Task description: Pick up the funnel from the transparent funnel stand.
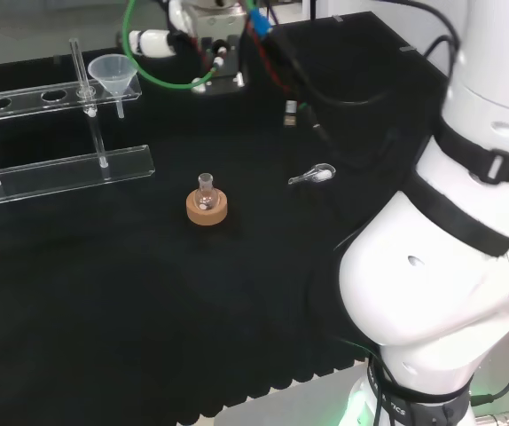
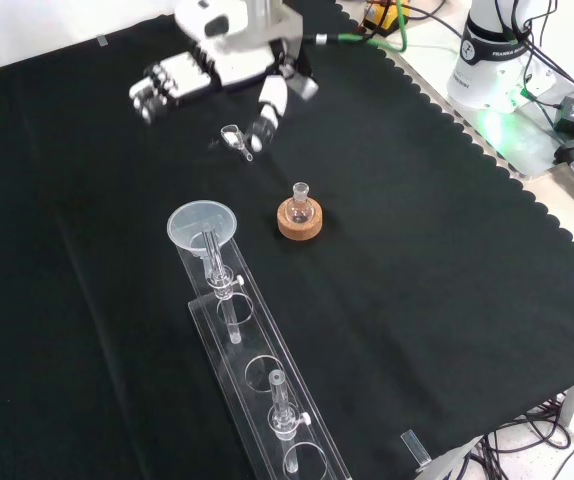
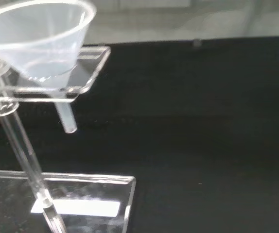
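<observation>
Funnel (image 2: 203, 226) is seated in the end hole of the transparent funnel stand (image 2: 257, 375), stem hanging down through the top plate; wrist view shows the same, cone (image 3: 40, 39) resting on the plate, stem tip clear of the base. Robot hand (image 2: 179, 80) is up at the top of the front view, above the black cloth, well apart from the funnel, fingers straight-ish and relaxed, thumb pointing down, holding nothing. Just below the thumb a small clear glass piece (image 2: 235, 139) lies on the table. Small flask (image 2: 300, 197) sits upright on a cork ring (image 2: 299, 221), between robot hand and stand in front view, approx. mid-table in head view (image 1: 207, 202). Funnel in head view is top left (image 1: 114, 73), at the stand's right end.
</observation>
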